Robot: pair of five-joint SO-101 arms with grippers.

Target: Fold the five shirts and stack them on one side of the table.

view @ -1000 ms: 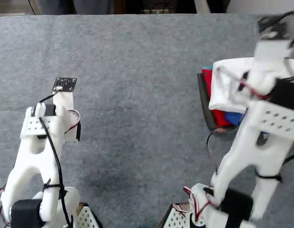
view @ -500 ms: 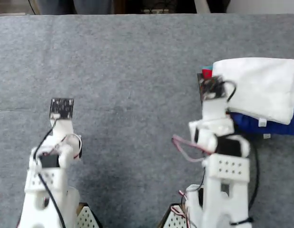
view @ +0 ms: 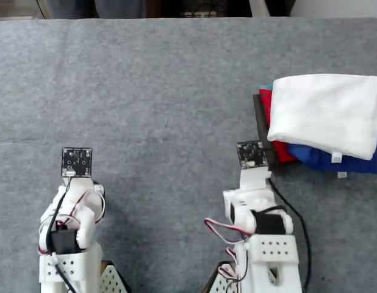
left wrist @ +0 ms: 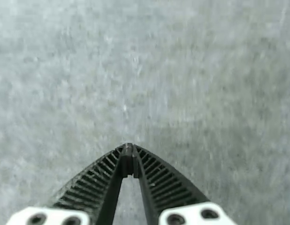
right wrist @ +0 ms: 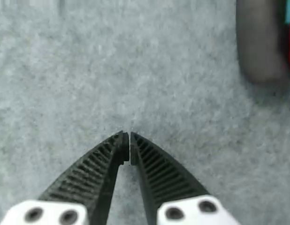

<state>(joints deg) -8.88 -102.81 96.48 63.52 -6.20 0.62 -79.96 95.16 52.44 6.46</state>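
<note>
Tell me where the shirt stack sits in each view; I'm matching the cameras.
High view: shirt stack at the right edge of the grey table cover, white shirt on top.
Left wrist view: grey table cover under the shut left claw.
Right wrist view: the stack's dark edge beyond the shut right claw.
Shared landmark: the grey table cover.

Bright, even light; soft faint shadows.
</note>
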